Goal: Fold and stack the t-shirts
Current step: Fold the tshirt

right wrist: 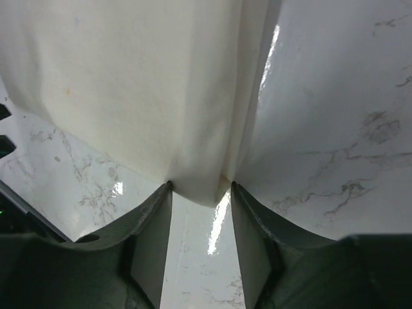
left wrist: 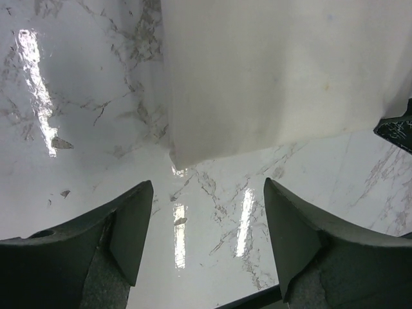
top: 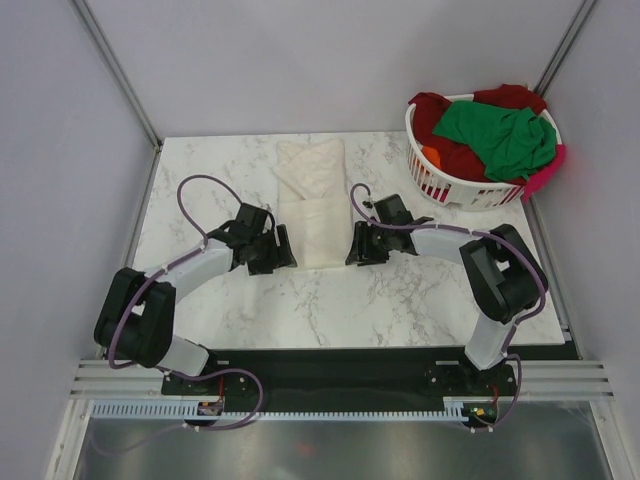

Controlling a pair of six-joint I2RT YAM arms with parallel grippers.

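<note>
The cream t-shirt (top: pixel 312 200) lies folded into a long narrow strip on the marble table, running front to back. My left gripper (top: pixel 281 250) is at its near left corner. In the left wrist view the gripper (left wrist: pixel 208 183) is open and empty, with the shirt's corner (left wrist: pixel 257 77) just ahead of the fingertips. My right gripper (top: pixel 353 246) is at the near right corner. In the right wrist view the gripper (right wrist: pixel 201 187) has narrowed onto the shirt's bunched corner (right wrist: pixel 193 183), which touches both fingers. Green (top: pixel 500 135), dark red, orange and pink t-shirts fill the basket.
The white slatted laundry basket (top: pixel 450 190) stands at the back right corner of the table (top: pixel 200 180). Grey walls and metal frame posts close in the back and sides. Purple cables loop off both arms.
</note>
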